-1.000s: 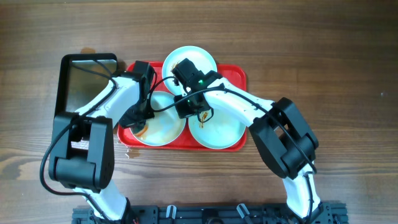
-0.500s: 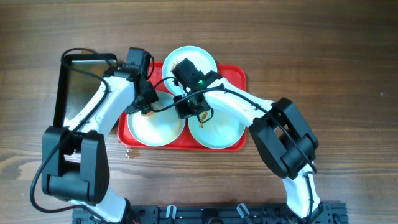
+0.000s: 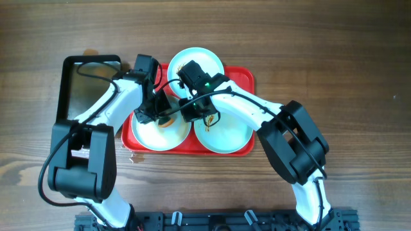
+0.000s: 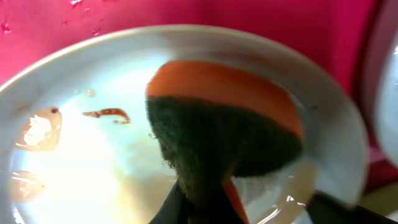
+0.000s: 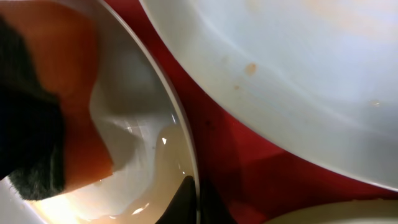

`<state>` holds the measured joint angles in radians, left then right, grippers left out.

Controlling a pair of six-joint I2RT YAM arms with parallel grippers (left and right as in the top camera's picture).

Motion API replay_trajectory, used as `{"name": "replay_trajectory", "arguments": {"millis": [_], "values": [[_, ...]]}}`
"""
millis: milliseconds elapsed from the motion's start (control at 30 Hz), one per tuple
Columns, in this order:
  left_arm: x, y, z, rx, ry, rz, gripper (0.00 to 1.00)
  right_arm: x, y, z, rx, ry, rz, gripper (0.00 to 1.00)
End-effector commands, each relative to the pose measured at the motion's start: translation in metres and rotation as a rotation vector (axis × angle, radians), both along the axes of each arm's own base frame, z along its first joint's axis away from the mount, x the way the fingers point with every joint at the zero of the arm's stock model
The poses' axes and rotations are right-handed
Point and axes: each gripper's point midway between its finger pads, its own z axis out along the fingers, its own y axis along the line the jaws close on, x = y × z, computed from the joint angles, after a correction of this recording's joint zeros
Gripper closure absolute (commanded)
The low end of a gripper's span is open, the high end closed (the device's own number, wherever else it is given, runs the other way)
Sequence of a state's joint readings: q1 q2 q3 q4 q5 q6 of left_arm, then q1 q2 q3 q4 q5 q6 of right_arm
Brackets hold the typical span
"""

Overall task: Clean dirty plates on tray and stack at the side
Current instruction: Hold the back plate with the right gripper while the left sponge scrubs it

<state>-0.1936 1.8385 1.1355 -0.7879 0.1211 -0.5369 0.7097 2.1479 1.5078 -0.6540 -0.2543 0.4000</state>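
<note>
Overhead: red tray sits mid-table on wood table, black metal pan just beside its left edge. Three dirty plates on the tray: far plate overhanging the far rim, left plate and right plate side by side at the near edge; the right one has a brown-yellow smear. Left gripper is over the left plate, clamped on a sponge. Right gripper is at that plate's right rim. Left wrist: left gripper pinched tight on the orange sponge, dark scouring face toward the camera, pressed on the wet left plate; brown sauce streak beside it, red tray behind. Right wrist: right gripper closed narrow on the left plate's rim, sponge inside, tray below, second plate alongside; can't tell which one.
</note>
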Motion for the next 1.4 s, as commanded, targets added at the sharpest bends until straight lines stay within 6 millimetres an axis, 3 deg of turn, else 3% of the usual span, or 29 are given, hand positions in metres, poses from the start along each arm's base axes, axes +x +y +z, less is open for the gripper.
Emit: {"name": "replay_trajectory", "arguments": {"millis": [0,167,433,633,800,1100,1300,1367], "values": [[-0.019,0.034,-0.02,0.175,0.048,0.012,0.96,-0.007,-0.006,-0.016,-0.025,0.04,0.003,0.96],[-0.024,0.074,-0.023,0.396,0.035,0.017,0.96,-0.008,-0.007,-0.017,-0.028,0.043,0.003,0.95],[-0.029,0.105,-0.01,0.586,0.043,0.006,0.96,-0.009,-0.008,-0.017,-0.036,0.046,0.002,0.96],[-0.04,0.109,0.01,0.602,0.042,0.079,0.96,-0.008,-0.008,-0.017,-0.033,0.051,-0.02,0.96],[-0.031,0.08,0.036,0.448,-0.073,0.091,0.96,-0.008,-0.008,-0.017,-0.034,0.049,-0.022,0.96],[-0.021,0.003,0.016,0.011,-0.039,0.053,0.96,-0.008,-0.006,-0.016,-0.026,0.053,-0.021,0.96],[-0.036,0.003,-0.005,0.011,0.041,0.051,0.96,-0.009,-0.006,-0.017,-0.027,0.052,-0.017,0.96],[-0.049,0.018,-0.015,0.088,0.069,0.055,0.96,-0.009,-0.006,-0.017,-0.029,0.054,-0.017,0.96]]}}
